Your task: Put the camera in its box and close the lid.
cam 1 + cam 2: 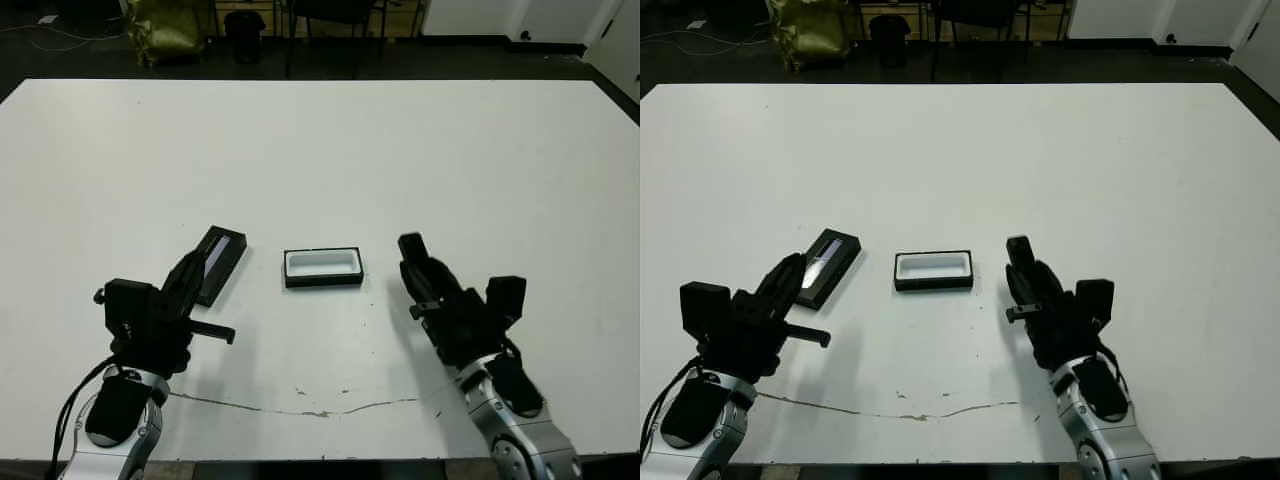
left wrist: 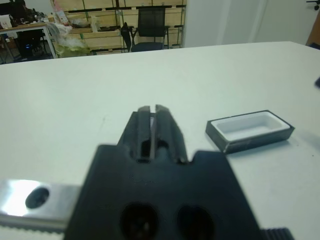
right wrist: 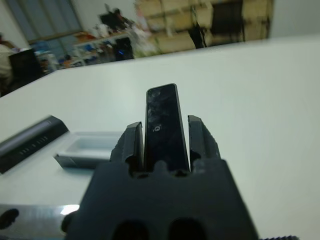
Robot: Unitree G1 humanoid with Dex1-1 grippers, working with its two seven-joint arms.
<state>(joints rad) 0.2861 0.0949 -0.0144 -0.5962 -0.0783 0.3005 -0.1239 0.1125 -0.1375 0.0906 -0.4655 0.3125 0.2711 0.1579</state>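
Note:
The box (image 1: 322,267), a shallow black tray with white lining, lies open at the table's middle. To its left lies the lid (image 1: 220,258), flat and black with a pale strip, angled away from me. My left gripper (image 1: 190,273) is shut with nothing in it, hovering just at the lid's near end; its fingers (image 2: 152,114) press together. My right gripper (image 1: 418,272) is right of the box and shut on the camera (image 3: 164,122), a slim black bar that sticks out past the fingertips and stands a short way from the box's right end.
A thin crack line (image 1: 300,408) runs across the white table (image 1: 400,150) near its front edge. Beyond the far edge stand a chair (image 2: 150,25), shelves and a yellow bag (image 1: 165,28). People sit in the far background in the right wrist view.

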